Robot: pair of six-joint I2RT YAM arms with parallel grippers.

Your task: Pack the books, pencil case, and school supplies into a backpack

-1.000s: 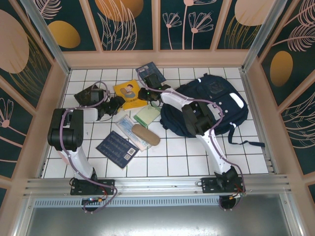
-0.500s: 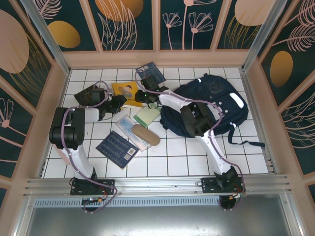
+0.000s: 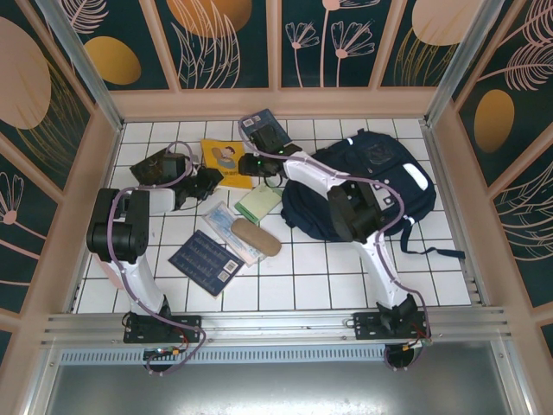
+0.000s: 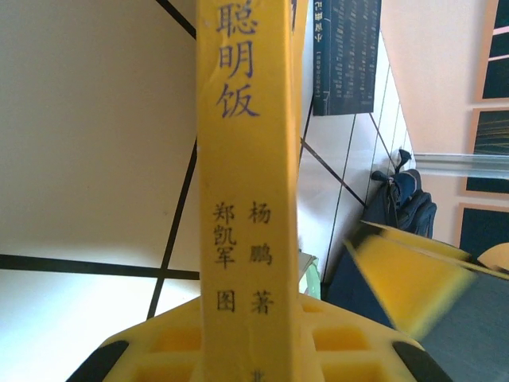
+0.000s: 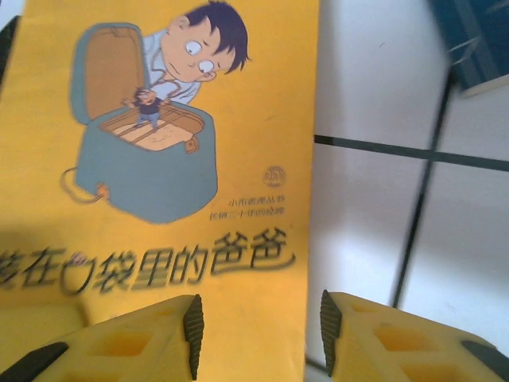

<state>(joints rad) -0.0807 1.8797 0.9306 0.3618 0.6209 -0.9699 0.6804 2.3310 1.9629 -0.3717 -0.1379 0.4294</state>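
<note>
Left end effector (image 3: pixel 206 182) looks clamped on the spine edge of the yellow book (image 5: pixel 159 159). In its wrist view the spine runs straight up between the jaws. Right end effector (image 5: pixel 258 322) is open and gripping nothing, with one finger over the cover, the other over bare tile and the book's edge between them.

So I'd call this the book step. The yellow one is being grabbed on the white tiled worktop (image 3: pixel 302 277), left of the backpack (image 3: pixel 371 173) and apart from it. The next move probably needs a lift and a carry across. I can't make out the bag's opening from above, so finding it could be tricky.

The book is thin and flat with a glossy cover, and might flex when held by one edge. The backpack is soft navy fabric, slumped, with white reflective stripes. The tiles are smooth and hard.
</note>
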